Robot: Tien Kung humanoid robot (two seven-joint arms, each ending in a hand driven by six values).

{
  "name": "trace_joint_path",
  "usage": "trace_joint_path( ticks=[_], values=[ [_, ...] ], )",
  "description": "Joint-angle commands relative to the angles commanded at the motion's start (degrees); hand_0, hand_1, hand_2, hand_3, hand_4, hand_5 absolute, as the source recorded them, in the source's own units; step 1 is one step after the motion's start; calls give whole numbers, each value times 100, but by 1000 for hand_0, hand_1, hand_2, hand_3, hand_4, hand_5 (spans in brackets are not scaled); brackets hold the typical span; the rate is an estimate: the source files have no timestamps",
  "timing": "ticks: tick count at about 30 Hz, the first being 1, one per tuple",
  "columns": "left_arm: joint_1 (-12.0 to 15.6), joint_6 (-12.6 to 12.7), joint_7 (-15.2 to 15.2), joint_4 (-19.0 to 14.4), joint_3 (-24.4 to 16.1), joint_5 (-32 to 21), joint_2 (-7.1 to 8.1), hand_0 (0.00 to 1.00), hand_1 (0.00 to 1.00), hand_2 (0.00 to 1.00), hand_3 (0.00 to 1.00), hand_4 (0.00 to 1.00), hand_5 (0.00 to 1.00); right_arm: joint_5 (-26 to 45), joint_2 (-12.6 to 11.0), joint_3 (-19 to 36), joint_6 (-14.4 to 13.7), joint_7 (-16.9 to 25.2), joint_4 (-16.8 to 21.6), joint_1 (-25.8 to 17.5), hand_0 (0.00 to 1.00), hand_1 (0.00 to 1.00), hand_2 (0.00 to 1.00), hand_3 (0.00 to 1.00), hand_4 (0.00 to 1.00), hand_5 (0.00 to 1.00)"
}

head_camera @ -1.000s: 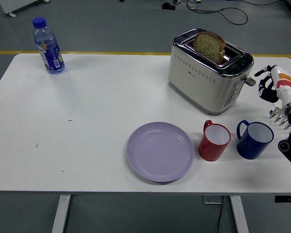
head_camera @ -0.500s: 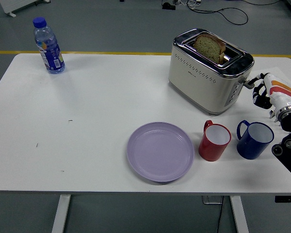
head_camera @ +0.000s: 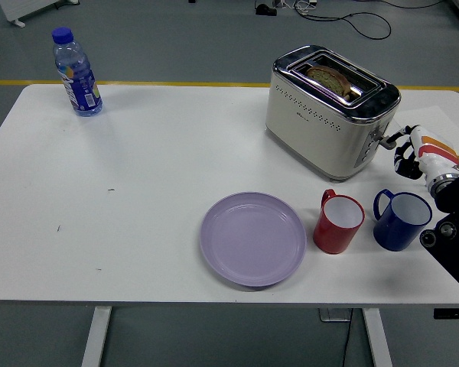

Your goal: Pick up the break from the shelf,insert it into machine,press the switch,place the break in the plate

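A cream and chrome toaster stands at the back right of the table. A slice of brown bread sits low in its near slot, only its top edge showing. My right hand is at the toaster's right end, its fingers curled, with a fingertip on the side lever, which is pushed down. A lilac plate lies empty at the front middle. The left arm is out of view.
A red mug and a blue mug stand side by side right of the plate, just below my right hand. A water bottle stands at the far left back corner.
My right hand moved left and down onto the toaster's lever. The lever went down and the bread sank from standing proud to nearly level with the slot.
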Motion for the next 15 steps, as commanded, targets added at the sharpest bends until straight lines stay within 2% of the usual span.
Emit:
trace_joint_path(
  ticks=[10, 15],
  values=[
    [13, -13, 6, 0, -20, 37, 0, 606, 467, 467, 546, 291, 922, -135, -68, 294, -51, -46, 176, -62, 251, 297, 400, 599, 414, 2],
    [34, -26, 10, 0, -42, 79, 0, 606, 467, 468, 545, 291, 922, -417, -111, 682, -115, -209, 375, -109, 257, 298, 403, 603, 409, 2]
  ],
)
